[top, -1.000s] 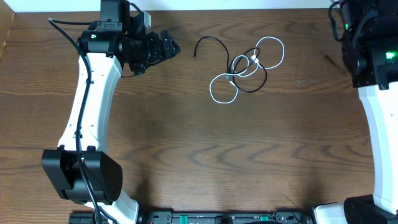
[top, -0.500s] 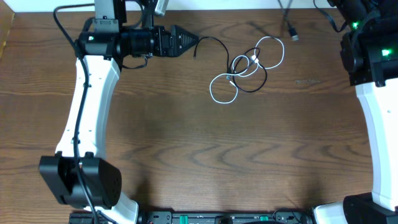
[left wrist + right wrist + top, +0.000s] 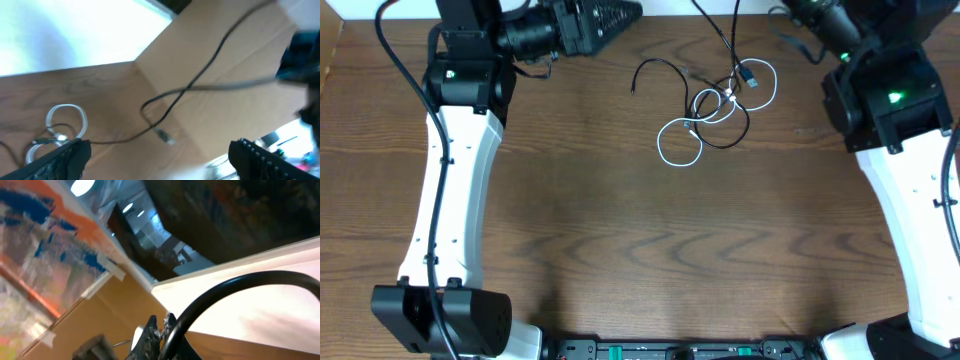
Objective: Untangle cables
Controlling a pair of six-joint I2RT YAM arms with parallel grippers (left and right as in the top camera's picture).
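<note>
Although the right gripper [image 3: 159, 328] pinches one black cable [image 3: 749, 74] aloft, the knot [image 3: 715, 105] between it and the spread left gripper [image 3: 620, 12] lies tangled.

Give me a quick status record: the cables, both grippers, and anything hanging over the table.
tangle: white cable and black cable looped together, toward the table's back edge
loose end: a black end lies left of the tangle
hanging cable: black, drops from the top edge, plug over the tangle; upper end out of view
left gripper: at the back edge, left of the tangle, fingers spread, holding nothing
right gripper: shut
</note>
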